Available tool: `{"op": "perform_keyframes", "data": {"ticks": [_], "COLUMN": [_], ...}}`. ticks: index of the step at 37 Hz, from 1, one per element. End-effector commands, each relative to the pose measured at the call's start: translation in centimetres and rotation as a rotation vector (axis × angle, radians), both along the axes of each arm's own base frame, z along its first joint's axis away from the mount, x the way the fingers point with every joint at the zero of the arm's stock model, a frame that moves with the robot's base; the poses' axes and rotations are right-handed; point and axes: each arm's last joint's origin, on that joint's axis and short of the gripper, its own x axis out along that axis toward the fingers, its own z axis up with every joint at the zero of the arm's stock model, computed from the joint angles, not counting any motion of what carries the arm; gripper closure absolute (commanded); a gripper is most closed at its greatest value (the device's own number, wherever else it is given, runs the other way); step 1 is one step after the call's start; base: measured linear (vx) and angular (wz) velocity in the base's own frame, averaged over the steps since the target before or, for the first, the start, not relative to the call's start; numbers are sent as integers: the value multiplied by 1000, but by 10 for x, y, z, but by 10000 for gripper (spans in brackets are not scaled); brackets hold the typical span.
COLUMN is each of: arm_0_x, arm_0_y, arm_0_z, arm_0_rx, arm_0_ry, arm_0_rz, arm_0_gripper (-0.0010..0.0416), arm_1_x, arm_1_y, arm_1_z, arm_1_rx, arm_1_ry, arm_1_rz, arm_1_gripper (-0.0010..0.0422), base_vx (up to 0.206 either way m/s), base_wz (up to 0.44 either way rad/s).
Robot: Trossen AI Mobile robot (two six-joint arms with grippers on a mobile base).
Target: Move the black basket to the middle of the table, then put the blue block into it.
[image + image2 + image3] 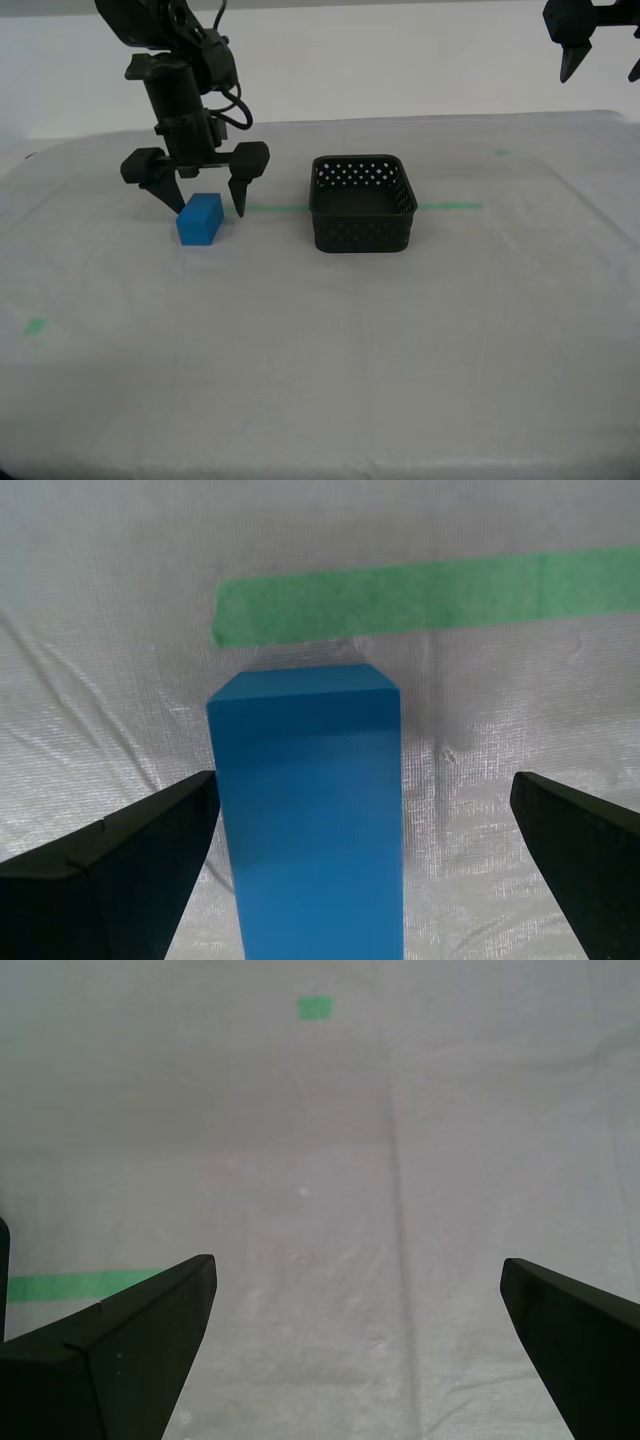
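Matt smooth blue block on woven pale cloth table.

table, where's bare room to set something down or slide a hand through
The table is bare across the whole near stretch in front of the blue block and black basket, and on the exterior view's right of the basket. Crowded spot: around the block, where my second gripper straddles it with open jaws. The gap between block and basket is narrow.
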Motion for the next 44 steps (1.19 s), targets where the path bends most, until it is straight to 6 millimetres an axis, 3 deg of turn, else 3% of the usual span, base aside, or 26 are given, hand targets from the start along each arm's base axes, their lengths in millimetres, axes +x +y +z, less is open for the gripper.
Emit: {"op": "perform_keyframes", "data": {"ticks": [1, 11, 32, 39, 44], "arm_0_x": [0, 0, 0, 0, 0], "arm_0_y": [0, 0, 0, 0, 0], "arm_0_z": [0, 1, 1, 1, 1], "arm_0_rx": [2, 2, 2, 2, 2], "arm_0_ry": [-2, -4, -5, -5, -5], "arm_0_rz": [2, 3, 3, 3, 3], "arm_0_gripper": [7, 7, 7, 7, 7], "arm_1_x": [0, -1, -1, -1, -2], "arm_1_y": [0, 0, 1, 1, 1], "arm_1_z": [-4, -3, -4, -4, -4], "arm_1_rx": [-1, -7, 19, 21, 20], "arm_1_ry": [8, 13, 11, 15, 16], "arm_1_rz": [0, 69, 47, 46, 46], "arm_1_gripper": [11, 11, 13, 40, 86], "base_vx": [0, 0, 0, 0, 0], "base_wz": [0, 0, 0, 0, 0]}}
